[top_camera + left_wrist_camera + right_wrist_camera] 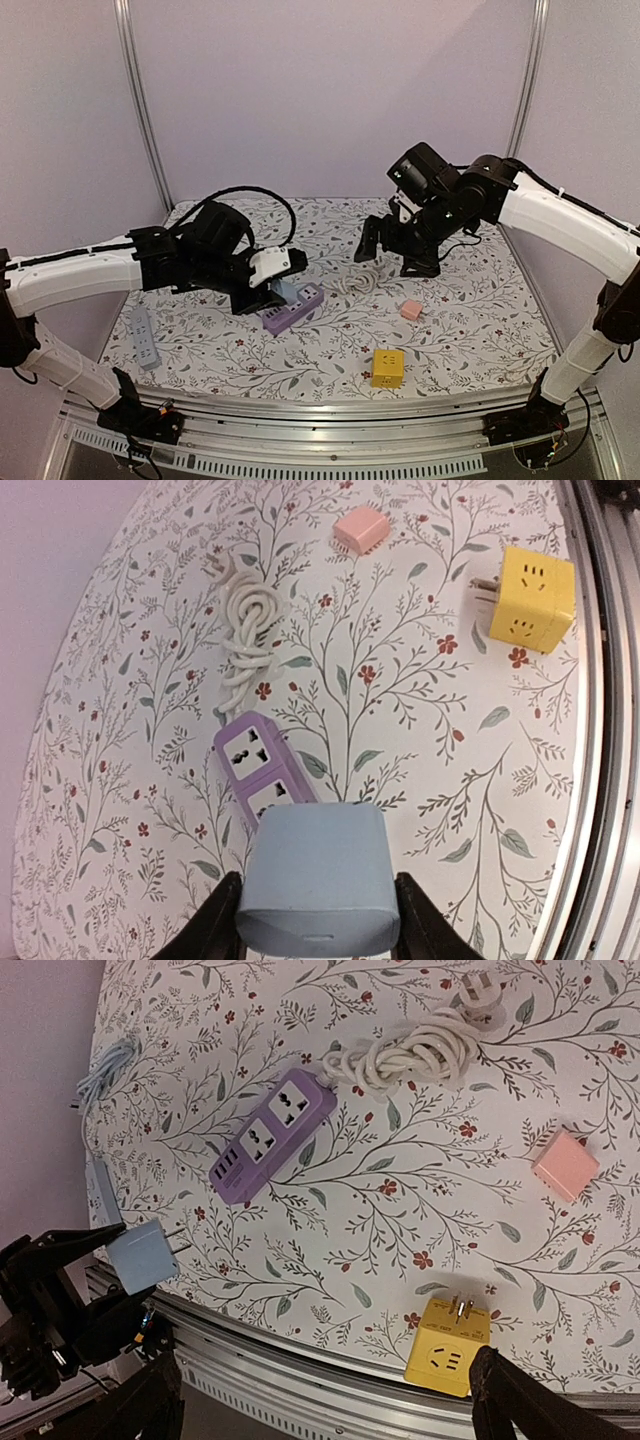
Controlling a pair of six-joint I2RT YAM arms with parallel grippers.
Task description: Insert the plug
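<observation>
Pale blue plastic plug (142,1256), boxy and smooth, clamped by its two flat sides between the fingers of the left gripper (318,910). Held over the near end of the purple power strip (262,765), metal prongs just visible in the right wrist view, pointing toward the strip and not yet seated in any socket. Two universal sockets on the strip's top face exposed beyond the plug. Right gripper (393,255) hanging with jaws wide apart and holding nothing, above the coiled white cord (358,283) at the strip's far end. Elsewhere on the floral table (480,330): a yellow cube socket (388,367), a small pink block (410,310), a grey strip (143,335) at the far left. Plug probably light, stiff and a little slippery, so best gripped as now, squarely across the broad sides and clear of the prongs. Strip loose and likely light, perhaps apt to slide under push-in force without bracing from the free gripper.
</observation>
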